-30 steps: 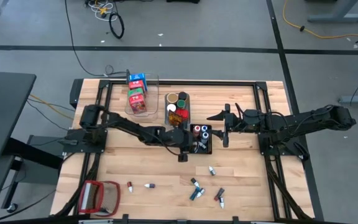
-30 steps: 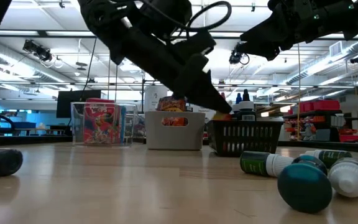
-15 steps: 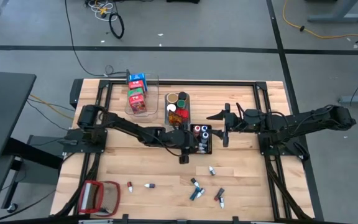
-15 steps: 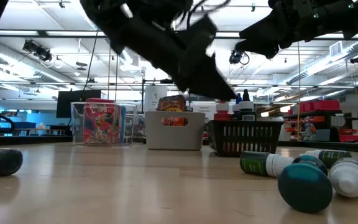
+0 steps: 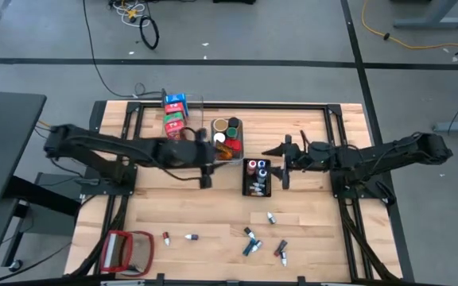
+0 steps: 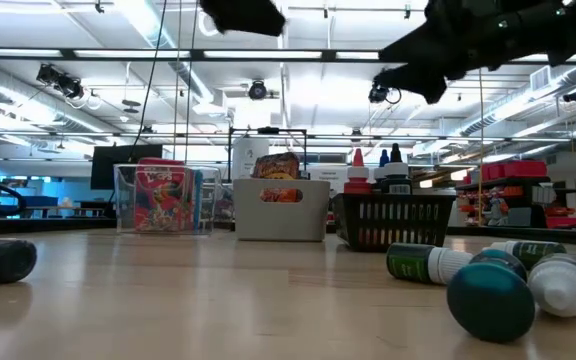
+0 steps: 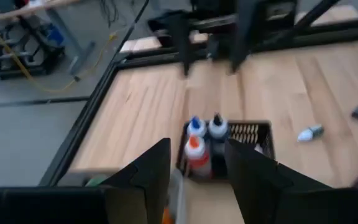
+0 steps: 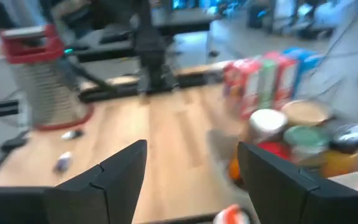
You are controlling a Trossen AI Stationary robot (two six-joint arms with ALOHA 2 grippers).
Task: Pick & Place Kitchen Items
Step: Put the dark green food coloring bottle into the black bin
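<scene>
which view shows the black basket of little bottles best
The high view: the whole black basket shows from above, its bottles inside. The low view shows one mesh wall with caps above it; the left wrist view shows it close, partly behind that gripper's fingers. The right wrist view misses it.

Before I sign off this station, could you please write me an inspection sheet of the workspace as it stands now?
Surface: wooden table, bare at its left middle.
Job's things: cartons in the clear bin; jars in the grey bin; small bottles upright in the black basket; loose bottles lying near the front edge.
Clutter: red-framed object at the front left corner.
Grippers: left gripper, jaws open and empty, beside the grey bin; right gripper, jaws open and empty, right of the basket.
Cables: yellow and black leads on the floor.
Surroundings: workshop hall; no people seen.
</scene>
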